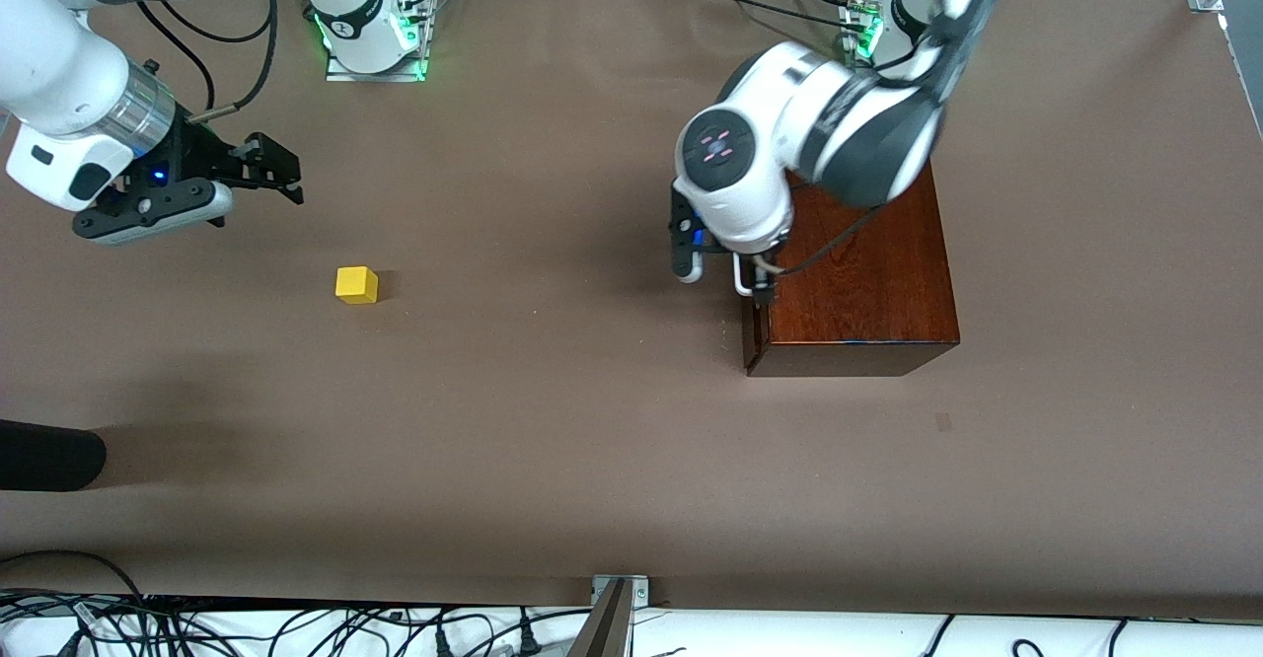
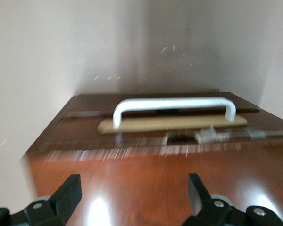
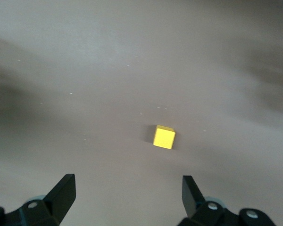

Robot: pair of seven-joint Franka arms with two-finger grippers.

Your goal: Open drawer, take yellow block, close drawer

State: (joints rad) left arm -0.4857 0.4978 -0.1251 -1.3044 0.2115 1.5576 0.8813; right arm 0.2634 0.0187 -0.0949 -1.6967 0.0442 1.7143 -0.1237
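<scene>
Two robot arms at a brown bench, drawer shut, yellow block out in the open.

The left hand [image 1: 723, 273], fingers spread and empty, faces the drawer [image 1: 754, 336] handle [image 2: 173, 108]. The right hand [image 1: 264, 176], wide open and empty, hovers near the yellow block [image 1: 356, 284], toward the right arm's end. The block looks light and rigid; grip its flat sides.

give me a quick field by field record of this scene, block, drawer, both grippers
yellow block: on the bare table, toward the right arm's end, out of the drawer
drawer: appears shut, flush in the wooden box
handle: white bar, ungripped
left gripper: open, at the drawer front, facing the handle
right gripper: open, empty, above the table near the block, not touching it
</scene>
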